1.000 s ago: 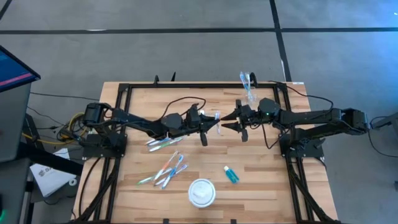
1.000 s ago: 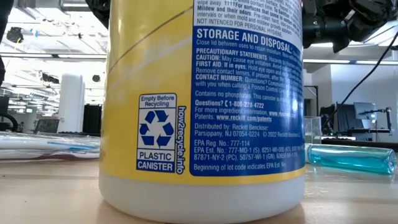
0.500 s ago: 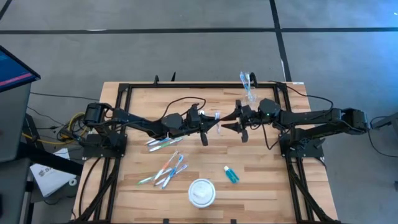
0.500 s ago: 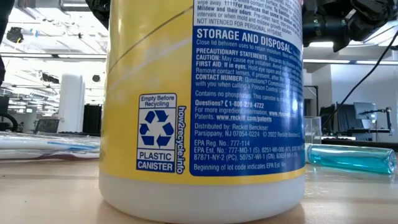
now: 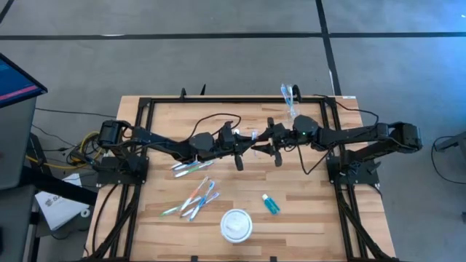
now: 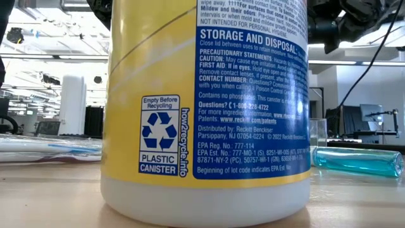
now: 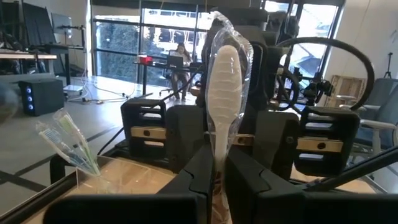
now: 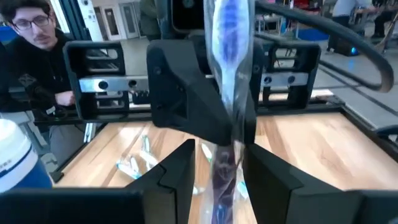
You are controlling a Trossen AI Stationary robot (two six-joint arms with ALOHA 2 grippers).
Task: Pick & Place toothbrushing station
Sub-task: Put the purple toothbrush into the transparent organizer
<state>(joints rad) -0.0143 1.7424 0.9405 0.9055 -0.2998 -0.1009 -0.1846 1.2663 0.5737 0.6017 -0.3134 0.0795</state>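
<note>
My left gripper [image 5: 246, 145], at the table's middle, is shut on a white toothbrush in a clear wrapper [image 7: 221, 93]. My right gripper [image 5: 269, 145] faces it from the right. It is open, with a finger on either side of the same wrapped toothbrush [image 8: 227, 93]. More wrapped toothbrushes lie flat on the table [image 5: 191, 167] [image 5: 195, 198]. A blue tube [image 5: 270, 204] lies near the front. A clear tumbler [image 5: 290, 98] with brushes stands at the far edge. My left gripper pinches the wrapped toothbrush's shaft [image 7: 216, 163], below the broad head, between its two fingers. The fingers come level from the table's left. The brush is lifted clear of the table, and its head rises past the fingertips in front of my right gripper.
A tall yellow wipes canister [image 6: 202, 107] with a white lid [image 5: 237, 224] stands at the table's front and fills the low view. A black frame [image 5: 218, 100] runs round the tabletop. A person [image 8: 37, 50] stands beyond the table.
My right gripper has moved toward the table's left, up to my left gripper, so its open fingers now stand on either side of the held toothbrush. My left gripper and the toothbrush have kept still.
</note>
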